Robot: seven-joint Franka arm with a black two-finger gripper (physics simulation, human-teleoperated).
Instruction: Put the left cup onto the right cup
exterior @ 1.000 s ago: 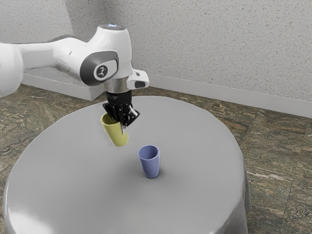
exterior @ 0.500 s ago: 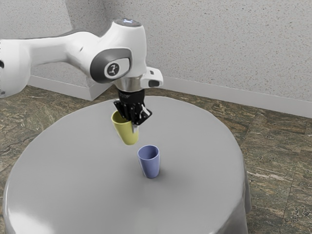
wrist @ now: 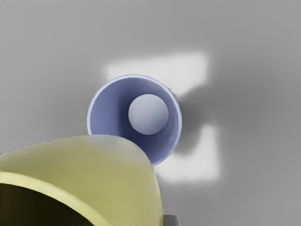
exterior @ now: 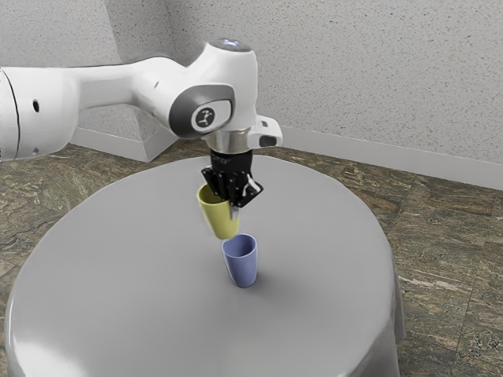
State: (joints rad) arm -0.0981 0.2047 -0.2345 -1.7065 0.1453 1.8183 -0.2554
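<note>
Exterior view: the tool (exterior: 233, 203) is clenched on the yellow cup (exterior: 218, 216), pinching its wall at the rim on the three o'clock side. The cup hangs clear of the bench (exterior: 338, 259), mouth up and tilted, with its foot swung toward five o'clock. I judge the rim pinch is deliberate. It leaves the foot and lower wall bare, so they can drop into another cup without the tool's fingers getting in the way.

The blue cup (exterior: 240, 261) stands upright near the middle of the bench, mouth open, which is what a nesting target needs. The yellow cup sits at about eleven o'clock of it and higher, its foot close to the blue rim. Whether the two touch I cannot tell.

In the wrist view the yellow cup (wrist: 80, 174) looms just under the hand, and its wall covers a short stretch of the blue cup's (wrist: 141, 117) rim. Most of the blue mouth and its pale floor lie open to the camera, with bench (wrist: 244, 56) around it. So the held cup looks off-centre from the target. By my reading it needs carrying a little farther toward five o'clock in the exterior view, then levelling, before lowering. A tilted foot could otherwise catch the rim and tip the blue cup.

Count: two cups, one yellow and one blue, plus one arm (exterior: 118, 86), one tool and one bench.
</note>
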